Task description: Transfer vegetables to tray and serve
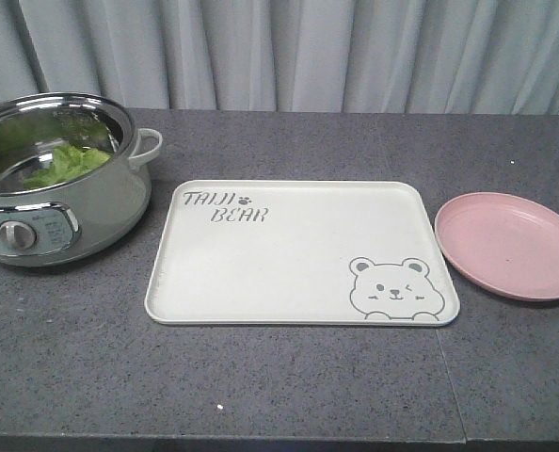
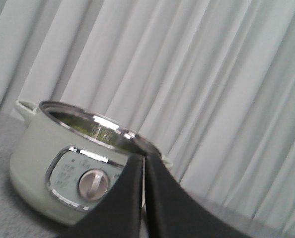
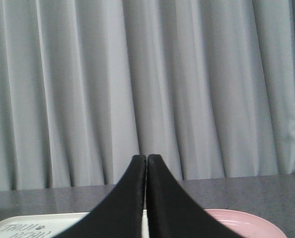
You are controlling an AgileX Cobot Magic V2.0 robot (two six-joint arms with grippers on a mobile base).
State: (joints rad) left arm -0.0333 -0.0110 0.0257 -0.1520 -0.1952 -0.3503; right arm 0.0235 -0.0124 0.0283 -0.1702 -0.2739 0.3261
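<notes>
Tray [image 1: 298, 254] lies flat mid-table, long edges running left-right, its surface bare. Its left edge is just beside the base of the electric pot [image 1: 91, 212], with a narrow gap between them. Its right edge is near the pink plate [image 1: 510, 245], with a thin strip of table between them and no contact. A broad band of grey table [image 1: 261, 386] lies open between the tray's near edge and the table's near edge. A narrower band lies open on the far side, up to the curtain [image 1: 308, 52]. The lettuce leaf [image 1: 68, 165] sits inside the pot, low against the steel wall, well left of the tray. The pot's side handle [image 1: 146, 146] points toward the tray's far-left corner, and its dial [image 1: 16, 235] faces the near side. Left gripper [image 2: 143, 157]: black fingers pressed together at the tips, nothing between them, with the pot just beyond them in the wrist view. Right gripper [image 3: 146, 157]: fingers likewise closed tip to tip and empty, short of the tray and the plate. The table surface is speckled dark grey and matte, with a seam at near right. The pale pleated curtain closes off the whole far side.
</notes>
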